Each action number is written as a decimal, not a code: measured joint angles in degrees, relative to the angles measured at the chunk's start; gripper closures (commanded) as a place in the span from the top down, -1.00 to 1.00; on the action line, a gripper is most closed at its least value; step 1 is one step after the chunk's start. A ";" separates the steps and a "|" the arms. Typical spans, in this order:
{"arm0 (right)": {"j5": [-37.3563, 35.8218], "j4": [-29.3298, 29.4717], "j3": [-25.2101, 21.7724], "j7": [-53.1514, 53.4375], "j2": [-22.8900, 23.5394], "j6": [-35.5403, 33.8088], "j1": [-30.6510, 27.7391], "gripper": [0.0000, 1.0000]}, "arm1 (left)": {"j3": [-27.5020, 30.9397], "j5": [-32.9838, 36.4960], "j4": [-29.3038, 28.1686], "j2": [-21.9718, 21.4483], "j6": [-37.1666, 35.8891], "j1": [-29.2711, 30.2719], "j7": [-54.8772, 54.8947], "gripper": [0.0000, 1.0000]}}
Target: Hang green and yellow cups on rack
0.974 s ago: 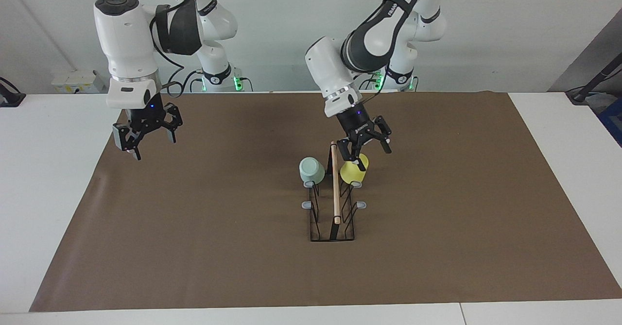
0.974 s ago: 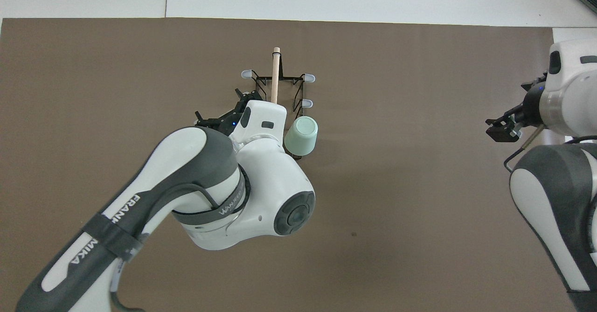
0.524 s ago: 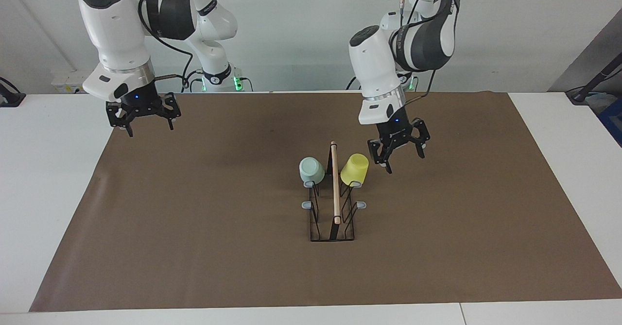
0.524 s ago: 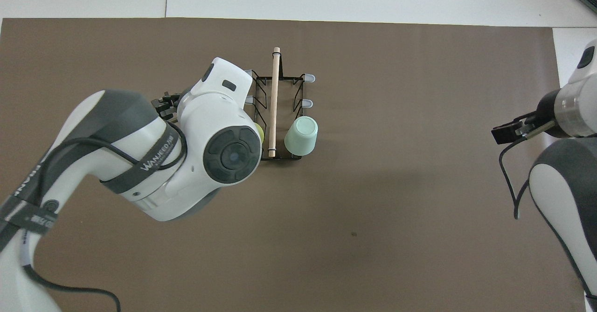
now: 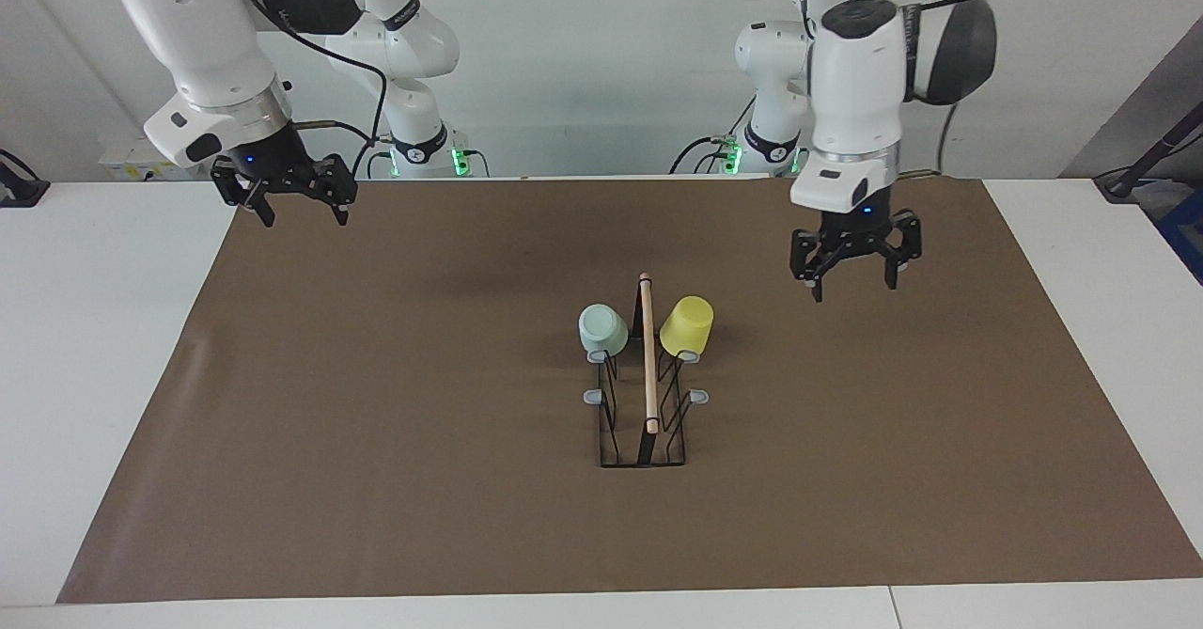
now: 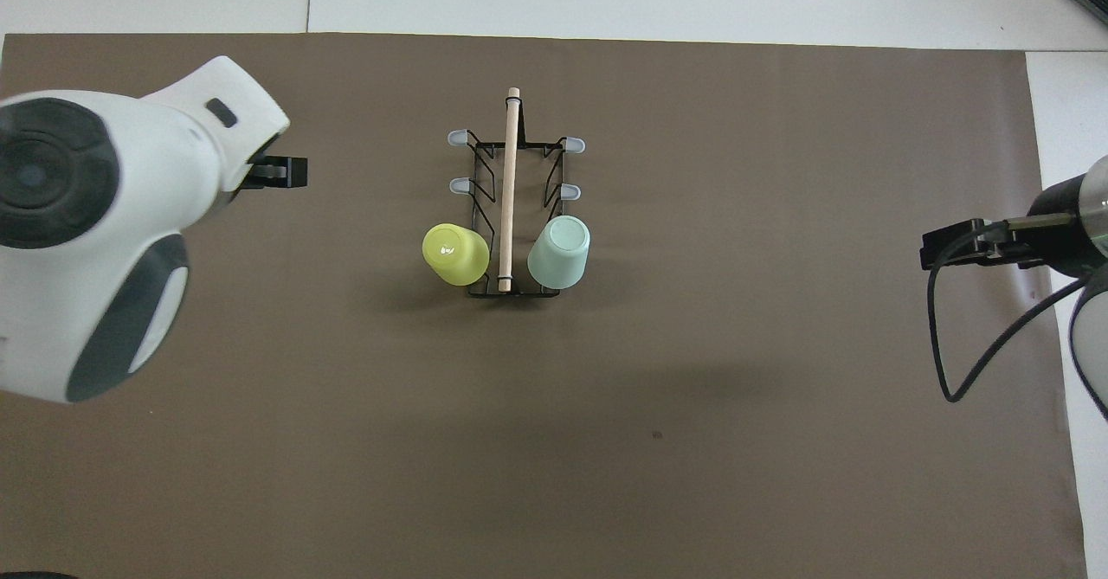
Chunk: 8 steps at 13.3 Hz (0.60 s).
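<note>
The black wire rack (image 5: 648,366) (image 6: 509,172) with its wooden top rod stands mid-mat. Two cups hang upside down on its prongs nearest the robots. The mint green cup (image 5: 602,329) (image 6: 559,252) is on the side toward the right arm's end. The yellow cup (image 5: 686,325) (image 6: 455,254) is on the side toward the left arm's end. My left gripper (image 5: 853,283) (image 6: 279,172) hangs open and empty over bare mat, well clear of the yellow cup. Open and empty too, my right gripper (image 5: 303,215) (image 6: 952,247) is raised over the mat's corner by its base.
A brown mat (image 5: 376,441) covers most of the white table (image 5: 94,347). Grey-tipped prongs (image 5: 592,396) on the rack's part farther from the robots carry nothing. A black cable (image 6: 943,345) loops down from the right arm.
My left gripper has drawn back from the yellow cup, rising and swinging toward the left arm's end. The right gripper has lifted and pulled back toward its base. Both cups stay on the rack.
</note>
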 measured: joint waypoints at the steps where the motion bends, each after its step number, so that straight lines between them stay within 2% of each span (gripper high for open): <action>1: 0.02 -0.01 0.01 0.00 0.00 -0.17 0.00 1.00 | 0.35 -2.54 1.68 -0.11 -2.96 0.91 2.99 1.00; 5: 0.02 0.63 0.42 -0.01 0.03 -1.66 0.20 1.00 | 3.39 -8.12 8.35 0.47 -14.42 2.57 11.29 1.00; 8: -0.09 1.51 0.45 -0.01 0.05 -2.26 0.26 1.00 | 4.87 -9.27 9.83 1.18 -17.27 2.61 12.75 1.00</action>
